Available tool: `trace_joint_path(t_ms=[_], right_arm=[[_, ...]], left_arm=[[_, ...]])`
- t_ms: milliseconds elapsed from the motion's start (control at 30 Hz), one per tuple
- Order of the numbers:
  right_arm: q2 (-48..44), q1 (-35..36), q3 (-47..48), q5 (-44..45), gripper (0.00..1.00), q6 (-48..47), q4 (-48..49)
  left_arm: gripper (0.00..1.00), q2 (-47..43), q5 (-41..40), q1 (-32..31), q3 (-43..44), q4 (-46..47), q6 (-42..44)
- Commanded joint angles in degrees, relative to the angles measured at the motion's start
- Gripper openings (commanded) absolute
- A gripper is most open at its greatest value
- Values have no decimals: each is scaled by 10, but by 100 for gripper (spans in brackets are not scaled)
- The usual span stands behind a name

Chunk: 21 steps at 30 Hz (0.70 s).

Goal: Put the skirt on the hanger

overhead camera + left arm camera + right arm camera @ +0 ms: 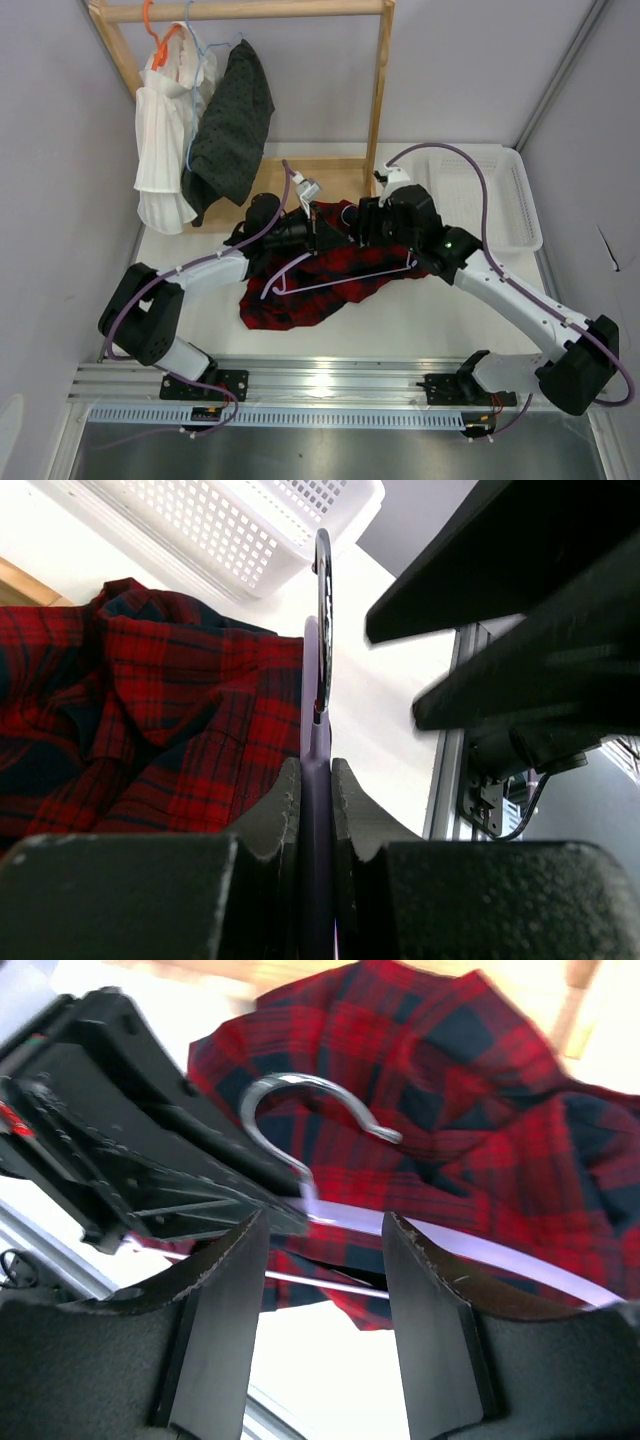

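The white table [400, 320] is hemmed by walls on its left, far and right sides. Bare surface shows along its near edge, at the near right and down its left side. One wooden rack [379, 90] fills the far left corner. One white mesh basket [527, 205] sits in the far right corner.

There are three garments. The checked skirt [300, 295] lies crumpled mid-table, just in front of the rack's base. A white pleated garment [165, 150] and a dark dotted garment [230, 120] hang on the rack.

There are three hangers. The lilac hanger [340, 283] is held above the skirt. An orange hanger [160, 40] and a pale blue hanger [205, 50] are on the rail.

Both arms meet over the skirt's far edge, close together. The left gripper [316, 775] is clamped narrowly on the lilac hanger just below its metal hook. The right gripper [322, 1235] has its jaws moderately apart above the hanger's arm, gripping nothing.
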Motion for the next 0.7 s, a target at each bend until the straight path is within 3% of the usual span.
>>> trace_joint_path(t_ms=[0, 267, 367, 667], right_arm=[[23, 19, 28, 27, 53, 20, 32], [62, 24, 36, 79, 46, 40, 44], [76, 26, 50, 88, 39, 47, 33], [83, 32, 45, 118, 39, 61, 39]], left_arm=[[0, 3, 9, -7, 35, 18, 15], [0, 1, 8, -12, 41, 12, 21], [0, 1, 9, -13, 42, 10, 23], [0, 1, 3, -18, 42, 8, 30]])
